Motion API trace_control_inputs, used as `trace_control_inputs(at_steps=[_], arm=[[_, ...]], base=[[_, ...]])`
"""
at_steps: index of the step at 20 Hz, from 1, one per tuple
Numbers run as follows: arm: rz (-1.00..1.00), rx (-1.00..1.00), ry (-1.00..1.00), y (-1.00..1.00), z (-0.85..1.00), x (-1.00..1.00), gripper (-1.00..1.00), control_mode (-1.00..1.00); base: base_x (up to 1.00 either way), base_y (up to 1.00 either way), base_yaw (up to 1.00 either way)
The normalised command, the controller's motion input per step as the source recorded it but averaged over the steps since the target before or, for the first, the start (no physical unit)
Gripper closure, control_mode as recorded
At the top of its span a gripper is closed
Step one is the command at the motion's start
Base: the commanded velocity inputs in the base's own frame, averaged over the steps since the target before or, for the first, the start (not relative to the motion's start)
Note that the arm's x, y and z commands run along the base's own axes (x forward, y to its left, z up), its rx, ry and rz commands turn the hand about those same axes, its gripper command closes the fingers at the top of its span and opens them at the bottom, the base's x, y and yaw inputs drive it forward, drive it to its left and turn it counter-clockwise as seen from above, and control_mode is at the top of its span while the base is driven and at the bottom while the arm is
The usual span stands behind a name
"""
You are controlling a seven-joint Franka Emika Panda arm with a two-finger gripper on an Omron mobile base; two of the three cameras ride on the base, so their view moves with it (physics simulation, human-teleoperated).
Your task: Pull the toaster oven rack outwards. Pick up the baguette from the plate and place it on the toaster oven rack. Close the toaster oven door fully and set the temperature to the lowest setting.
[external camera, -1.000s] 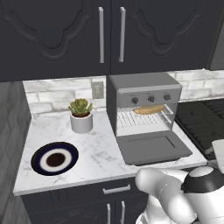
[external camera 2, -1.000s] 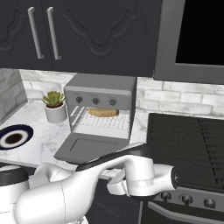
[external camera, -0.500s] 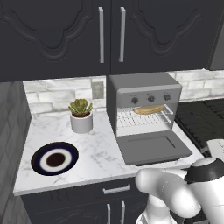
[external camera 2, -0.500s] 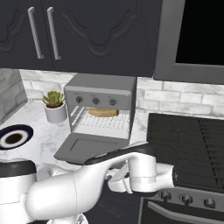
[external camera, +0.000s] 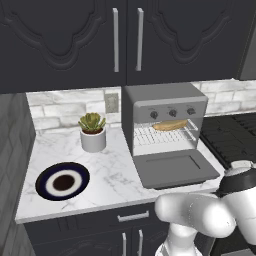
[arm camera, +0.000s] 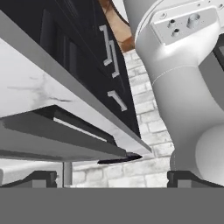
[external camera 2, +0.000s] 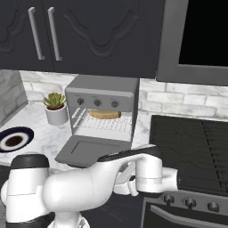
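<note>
Door (external camera: pixel 176 169) lies open, baguette (external camera: pixel 170 124) at its 12 o'clock on the rack (external camera: pixel 165 134); gripper (arm camera: pixel 111 177), wide open and empty below the door's edge, may slip off when lifting.

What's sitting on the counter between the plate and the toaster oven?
A small potted succulent stands toward the backsplash between the plate and the toaster oven; nearer the front, the marble counter is bare, seen in the left base view.

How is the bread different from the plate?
The bread is long and golden-tan, while the plate is round and dark blue with a white ring. The bread sits up on the wire rack inside the open toaster oven; the plate lies flat on the counter, left of the oven. The bread is food; the plate holds nothing. Both lie flat.
</note>
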Motion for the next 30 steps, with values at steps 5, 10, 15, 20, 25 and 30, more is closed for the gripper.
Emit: trace_control_inputs(at_steps=[5,10,15,20,25,30], arm=[[0.01,0.06,0.00,0.00,-0.21,0.12,-1.00,-1.00],[0.02,0.05,-0.01,0.01,-0.17,0.12,-1.00,-1.00],[0.02,0.03,0.00,0.04,-0.15,0.14,-1.00,-1.00],[0.01,0.01,0.00,0.01,-0.08,0.18,-1.00,-1.00],[0.00,0.01,0.00,-0.20,0.00,0.04,-1.00,-1.00],[0.00,0.00,0.00,-0.40,0.00,0.00,-1.00,-1.00]], base=[[0.00,0.00,0.00],[0.00,0.00,0.00],[0.00,0.00,0.00],[0.00,0.00,0.00],[0.00,0.00,0.00],[0.00,0.00,0.00]])
